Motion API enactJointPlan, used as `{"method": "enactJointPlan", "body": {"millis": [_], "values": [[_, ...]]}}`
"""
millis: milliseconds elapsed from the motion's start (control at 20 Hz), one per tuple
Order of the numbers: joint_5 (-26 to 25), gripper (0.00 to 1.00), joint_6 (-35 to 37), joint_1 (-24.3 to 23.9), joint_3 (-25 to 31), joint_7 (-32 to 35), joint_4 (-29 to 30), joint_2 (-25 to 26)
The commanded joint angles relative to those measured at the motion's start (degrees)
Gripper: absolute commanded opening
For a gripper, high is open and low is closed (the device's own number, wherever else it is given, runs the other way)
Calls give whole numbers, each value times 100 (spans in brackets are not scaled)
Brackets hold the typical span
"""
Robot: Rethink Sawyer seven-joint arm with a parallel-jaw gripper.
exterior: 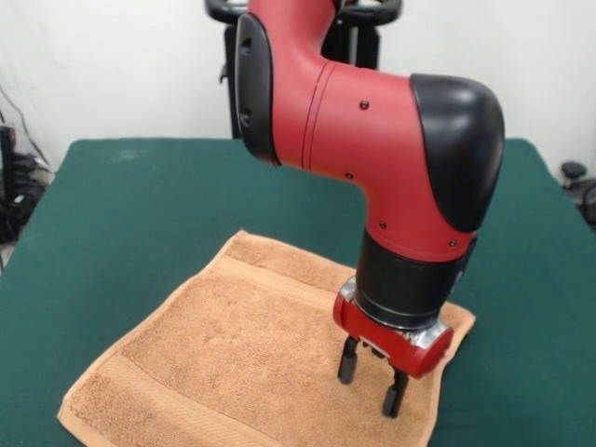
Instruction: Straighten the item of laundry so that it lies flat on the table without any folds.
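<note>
The item of laundry (pixel 242 354), an orange-tan terry towel with woven border bands, lies spread on the dark green table (pixel 121 214), its near edge cut off by the bottom of the front view. My gripper (pixel 371 384) hangs from the red and black arm over the towel's right part, close to its right edge. Its two black fingers (pixel 348 361) stand apart, open, with nothing between them, tips just above or at the cloth. The arm hides the towel's far right corner area.
Green table surface runs wide on both sides of the towel and behind it. A black stand (pixel 358 42) rises behind the table's far edge. Dark cables and gear (pixel 14 186) sit off the left edge, and a small black object (pixel 573 172) off the right.
</note>
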Motion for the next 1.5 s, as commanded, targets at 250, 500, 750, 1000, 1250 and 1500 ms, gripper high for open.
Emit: {"method": "enactJointPlan", "body": {"millis": [250,500,750,1000,1250,1500], "values": [[428,100,-1199,223,1100,1520,715,806],[533,100,-1156,108,1484,1301,1228,470],[393,100,-1342,114,1539,1085,1355,399],[279,100,-1156,-30,1745,703,1605,113],[233,100,-1041,-105,1855,610,1814,-128],[182,100,-935,-191,1909,534,1861,-235]]}}
